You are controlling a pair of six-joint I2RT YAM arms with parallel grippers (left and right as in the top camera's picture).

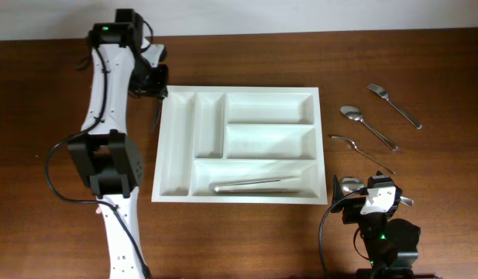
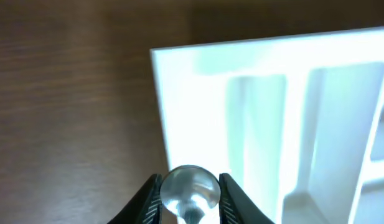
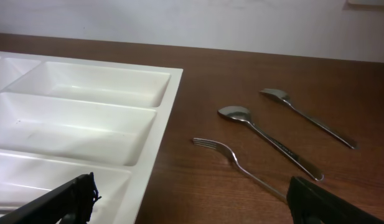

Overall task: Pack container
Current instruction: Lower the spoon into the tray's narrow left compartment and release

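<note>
Container [image 1: 269, 109], a large white rectangular plastic cutlery tray with five compartments, lies flat in the middle of the brown wooden bench [image 1: 37, 93]. Packing looks to be at an early stage. Only one compartment is filled: two long silver metal pieces of cutlery [image 1: 258, 184], probably knives, lie lengthwise in the long compartment along the container's near edge. The two narrow compartments and the two short ones show bare white floors. A third piece appears to be on its way. The left end effector [image 2: 190, 190] hangs just outside the container's far left corner, clenched on a rounded, shiny silver metal end [image 2: 189, 185] that I take for a spoon; its full shape is hidden. On the bench to the right of the container, apart from it, four loose pieces wait: a silver metal fork [image 1: 393, 105] farthest out, a silver metal spoon [image 1: 368, 126] nearer the rim, a thin second fork [image 1: 362, 153], and another spoon nearest the container's near right corner. The right end effector [image 3: 195, 202] hovers off that same corner, spread wide and holding nothing. By my reckoning, two pieces are packed, one is in hand and at least four are left.
</note>
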